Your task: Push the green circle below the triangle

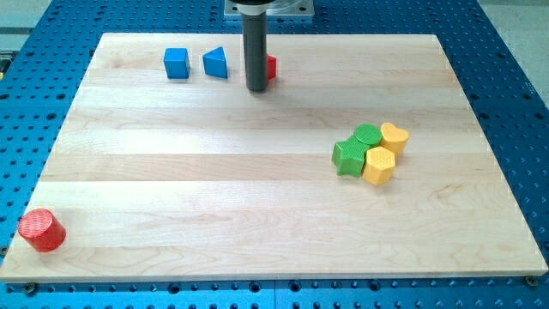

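The green circle (369, 134) is sitting on the view's right half of the wooden board (214, 206), packed into a tight cluster: a green star-shaped block (348, 158) is touching it at its lower left, a yellow hexagon (378, 166) is pressing against it from below, and a yellow heart-like block (394, 137) is sitting just beside it on the view's right. The blue triangle (216, 62) is lying well apart from it, near the view's top edge toward the left, with a blue cube (177, 63) just beside it on the left. The rod is standing upright close to the triangle's right, and its tip (256, 88) is resting on the board just lower-right of that triangle, partly hiding a small red block (271, 67) behind it whose shape cannot be made out. There are no fingers on this arm to open or shut; the rod is holding nothing and is touching no block as far as can be seen, though the red one is very near. A red cylinder (41, 230) is sitting alone at the view's bottom-left corner. Judging by the layout, the task is looking barely begun: the circle is not yet anywhere under the triangle, and the tip is standing far from it. What seems left is getting the tip round to the circle's right side, working it free of its neighbours, then pushing it leftward across the board.
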You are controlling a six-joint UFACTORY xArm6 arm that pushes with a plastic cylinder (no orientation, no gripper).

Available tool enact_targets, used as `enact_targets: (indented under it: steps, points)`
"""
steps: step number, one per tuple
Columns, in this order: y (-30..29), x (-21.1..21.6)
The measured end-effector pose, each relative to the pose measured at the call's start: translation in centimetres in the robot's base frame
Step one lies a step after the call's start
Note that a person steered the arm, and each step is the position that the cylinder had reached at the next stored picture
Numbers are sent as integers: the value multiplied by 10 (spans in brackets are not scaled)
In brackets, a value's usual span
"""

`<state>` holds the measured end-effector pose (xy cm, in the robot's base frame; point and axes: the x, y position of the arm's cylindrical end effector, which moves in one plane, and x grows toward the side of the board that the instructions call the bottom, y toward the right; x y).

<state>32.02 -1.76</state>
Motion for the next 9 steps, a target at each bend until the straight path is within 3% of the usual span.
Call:
enact_targets:
  steps: [2,3,4,5,6,7,9]
  points:
    - [-6,-8]
    - [15,33]
    - [79,48]
    - [200,67]
    - [255,118]
    - [209,122]
    - [37,102]
